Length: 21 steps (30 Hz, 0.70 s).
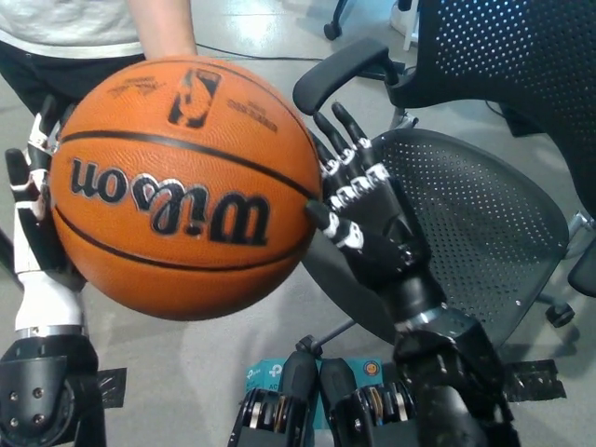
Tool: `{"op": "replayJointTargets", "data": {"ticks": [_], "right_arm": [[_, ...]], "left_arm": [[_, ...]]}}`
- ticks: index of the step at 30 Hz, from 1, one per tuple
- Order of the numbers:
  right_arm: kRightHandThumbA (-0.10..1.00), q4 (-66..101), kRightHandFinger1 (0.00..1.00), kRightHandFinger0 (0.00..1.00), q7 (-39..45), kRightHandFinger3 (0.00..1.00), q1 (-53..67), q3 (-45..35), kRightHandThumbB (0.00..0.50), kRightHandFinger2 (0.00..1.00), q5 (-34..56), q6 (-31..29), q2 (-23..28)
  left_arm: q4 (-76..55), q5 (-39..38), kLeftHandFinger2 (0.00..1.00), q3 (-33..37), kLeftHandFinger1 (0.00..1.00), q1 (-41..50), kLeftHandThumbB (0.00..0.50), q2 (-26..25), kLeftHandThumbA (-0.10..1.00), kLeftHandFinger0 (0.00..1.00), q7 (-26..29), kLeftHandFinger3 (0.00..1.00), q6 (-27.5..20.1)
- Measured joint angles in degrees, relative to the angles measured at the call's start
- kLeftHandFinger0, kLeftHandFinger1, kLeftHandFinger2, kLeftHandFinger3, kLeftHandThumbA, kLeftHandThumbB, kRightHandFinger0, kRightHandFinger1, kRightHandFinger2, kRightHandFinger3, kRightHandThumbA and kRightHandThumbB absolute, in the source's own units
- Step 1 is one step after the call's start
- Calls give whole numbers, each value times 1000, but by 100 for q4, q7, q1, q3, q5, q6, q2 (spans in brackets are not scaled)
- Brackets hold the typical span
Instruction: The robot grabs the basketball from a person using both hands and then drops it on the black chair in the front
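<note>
Head view: black right hand [368, 219] sits just right of frame centre, fingers spread and pointing up-left, palm turned toward the basketball [186, 186]. Its fingertips and thumb are at the ball's right edge, touching or v. close; can't tell if there's real pressure. White left hand [37, 219] is at the left edge of the frame, mostly hidden behind the ball, fingers upright along the ball's left side. So the ball sits between both hands, one each side, fingers open around it rather than curled.

Basketball fills the upper-left and centre-left of the frame, orange w/ black seams, "Wilson" lettering upside down across its front, a logo near its top. Above it, at the top of the frame, a person's forearm [163, 28] comes down to the ball's top; the person's hand itself is hidden behind the ball. Light shirt [56, 19] in the top-left corner.

Black chair [484, 242] w/ perforated seat is at right-centre, behind and below the right hand; its armrest [340, 70] is at upper centre, mesh backrest in the upper-right corner. Grey floor [186, 363] below the ball.
</note>
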<state>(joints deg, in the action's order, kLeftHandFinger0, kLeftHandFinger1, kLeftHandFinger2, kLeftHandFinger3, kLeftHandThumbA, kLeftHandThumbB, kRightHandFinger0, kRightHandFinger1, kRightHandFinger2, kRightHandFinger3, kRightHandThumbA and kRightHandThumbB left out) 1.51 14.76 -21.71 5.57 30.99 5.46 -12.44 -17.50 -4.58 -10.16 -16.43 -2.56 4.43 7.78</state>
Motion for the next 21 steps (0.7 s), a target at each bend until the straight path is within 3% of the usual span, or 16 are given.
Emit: {"op": "replayJointTargets", "data": {"ticks": [5, 8, 11, 15, 19, 21], "right_arm": [[1000, -415, 1000, 1000, -334, 1000, -184, 78, 376, 1000, -484, -408, -130], [1000, -662, 1000, 1000, -615, 1000, -231, 160, 240, 1000, -901, -638, -159], [1000, -873, 1000, 1000, -887, 1000, -282, 203, 187, 1000, -1219, -824, -174], [1000, -965, 1000, 1000, -1198, 1000, -379, 342, 186, 1000, -1515, -1053, -187], [1000, -983, 1000, 1000, -1578, 1000, -532, 484, 192, 1000, -1778, -1191, -198], [1000, -983, 1000, 1000, -1790, 1000, -620, 545, 189, 1000, -1901, -1237, -202]], "left_arm": [[-6, 178, 1000, 133, 1000, 57, 71, -5, 1000, 1000, 123, 1000, 6], [-11, 305, 1000, 269, 1000, 126, 52, -25, 1000, 1000, 131, 1000, 52], [-25, 385, 1000, 406, 1000, 164, 100, -147, 1000, 1000, 127, 1000, 96], [-23, 456, 1000, 514, 1000, 212, 168, -325, 1000, 1000, 128, 1000, 266], [-39, 555, 1000, 602, 1000, 218, 188, -449, 1000, 1000, 130, 1000, 505], [-111, 616, 1000, 657, 1000, 217, 166, -505, 1000, 1000, 131, 1000, 670]]}}
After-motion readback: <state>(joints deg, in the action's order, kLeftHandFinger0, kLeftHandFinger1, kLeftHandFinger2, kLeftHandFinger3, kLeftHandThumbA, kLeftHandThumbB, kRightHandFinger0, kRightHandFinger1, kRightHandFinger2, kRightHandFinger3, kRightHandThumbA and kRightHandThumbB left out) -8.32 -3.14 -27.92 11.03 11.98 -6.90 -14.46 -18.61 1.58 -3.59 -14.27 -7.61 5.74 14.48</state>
